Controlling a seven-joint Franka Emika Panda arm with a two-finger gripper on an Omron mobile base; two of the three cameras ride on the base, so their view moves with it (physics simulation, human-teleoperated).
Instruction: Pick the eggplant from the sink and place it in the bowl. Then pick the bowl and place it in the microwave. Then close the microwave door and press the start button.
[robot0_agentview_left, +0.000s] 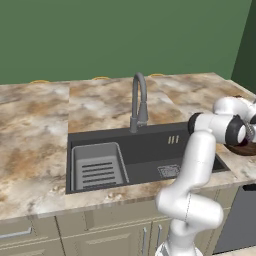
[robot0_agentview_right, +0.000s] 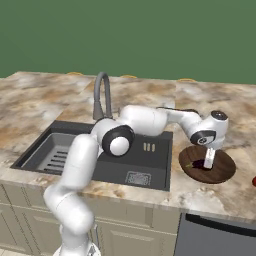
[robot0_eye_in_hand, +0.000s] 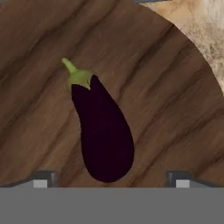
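Your gripper (robot0_eye_in_hand: 109, 181) stands wide open, the small dark purple eggplant (robot0_eye_in_hand: 103, 131) lying free between its fingertips in the round reddish-brown wooden bowl (robot0_eye_in_hand: 166, 113). Lift straight up, or a fingertip can drag the eggplant out.

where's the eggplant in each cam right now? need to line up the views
Left base view: can't make it out; the bowl sits at the right edge, mostly behind the arm.
Right base view: eggplant, a small dark shape in the bowl on the counter right of the sink, under the gripper.
Hand view: eggplant centre frame, lying on the bowl's wood grain, green stem toward upper left.
Shared landmark: the bowl.
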